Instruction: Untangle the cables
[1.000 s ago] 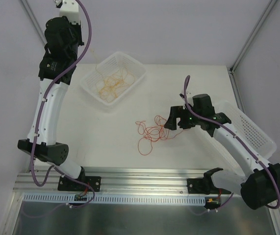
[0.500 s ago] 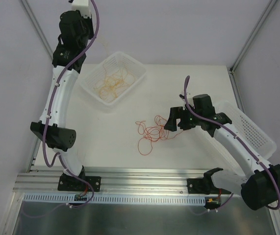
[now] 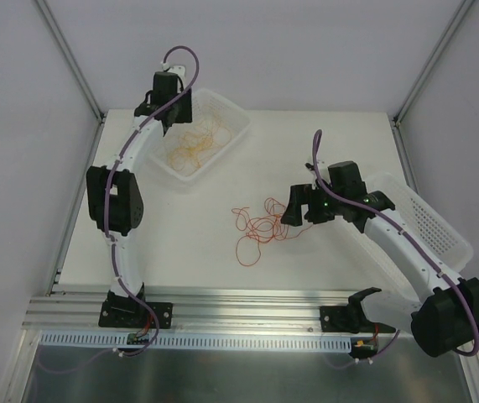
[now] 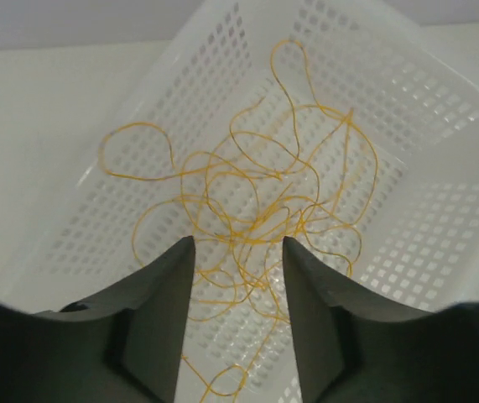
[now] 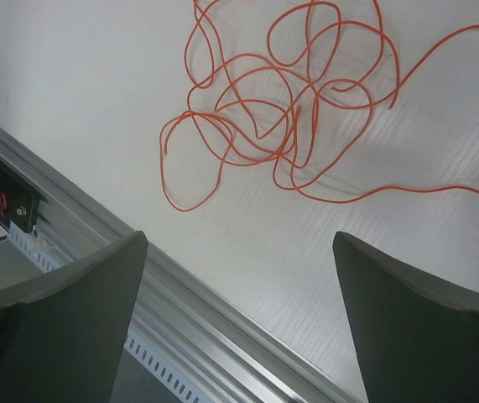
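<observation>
the cables (image 3: pixel 258 227) are lying in two heaps: the orange heap (image 4: pixel 256 210) in the basket (image 4: pixel 440 67) below our left gripper (image 4: pixel 239 243), jaws half spread and empty; the red heap (image 5: pixel 281 109) on the table (image 3: pixel 340 143) by our right gripper (image 5: pixel 239 243), jaws wide. we are risking tightening knots by pinching crossed loops.

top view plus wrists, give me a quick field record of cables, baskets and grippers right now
orange cables: tangled heap inside the white basket, far left of the table
red cables: tangled loops lying loose on the table, mid-front
left gripper: open, holding nothing, hovering over the orange cables
right gripper: wide open, holding nothing, at the right end of the red cables
second basket: at the table's right edge
</observation>
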`<state>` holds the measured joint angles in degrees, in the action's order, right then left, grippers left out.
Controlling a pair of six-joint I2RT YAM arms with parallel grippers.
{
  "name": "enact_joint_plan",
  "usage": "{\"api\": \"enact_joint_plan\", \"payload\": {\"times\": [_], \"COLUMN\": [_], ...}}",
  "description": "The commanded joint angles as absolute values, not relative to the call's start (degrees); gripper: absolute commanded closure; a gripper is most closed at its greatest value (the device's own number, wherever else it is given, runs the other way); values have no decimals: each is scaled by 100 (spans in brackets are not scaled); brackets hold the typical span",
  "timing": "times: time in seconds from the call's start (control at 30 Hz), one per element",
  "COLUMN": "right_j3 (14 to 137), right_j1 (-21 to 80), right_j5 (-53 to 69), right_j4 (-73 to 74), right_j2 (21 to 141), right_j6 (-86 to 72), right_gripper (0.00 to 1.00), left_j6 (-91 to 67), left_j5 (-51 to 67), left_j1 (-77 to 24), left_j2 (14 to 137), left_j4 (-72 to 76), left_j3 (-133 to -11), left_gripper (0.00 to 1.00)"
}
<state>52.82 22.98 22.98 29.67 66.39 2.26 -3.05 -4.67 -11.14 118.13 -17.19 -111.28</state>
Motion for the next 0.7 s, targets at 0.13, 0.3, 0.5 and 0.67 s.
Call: {"api": "enact_joint_plan", "payload": {"times": [0.13, 0.3, 0.5, 0.67], "right_j3": [5563, 5660, 5573, 5344], "right_j1": [2320, 2320, 2320, 2381], "right_j5": [1969, 1574, 1406, 1520], "right_j4": [3208, 3296, 3138, 2989], "right_j2": [6583, 6662, 6890, 7171], "right_j6": [334, 211, 26, -114], "right_gripper": [2, 2, 5, 15], "left_j6": [-923, -1046, -634, -588], "left_j5": [368, 1001, 1142, 1204], "left_j1": [-1072, -1221, -2415, -3548], "left_j2": [10540, 9407, 8413, 8305], "left_j4": [-1512, -1512, -1520, -1512], "left_j3": [-10285, -9214, -7773, -7032], "left_gripper": [22, 9, 11, 11]}}
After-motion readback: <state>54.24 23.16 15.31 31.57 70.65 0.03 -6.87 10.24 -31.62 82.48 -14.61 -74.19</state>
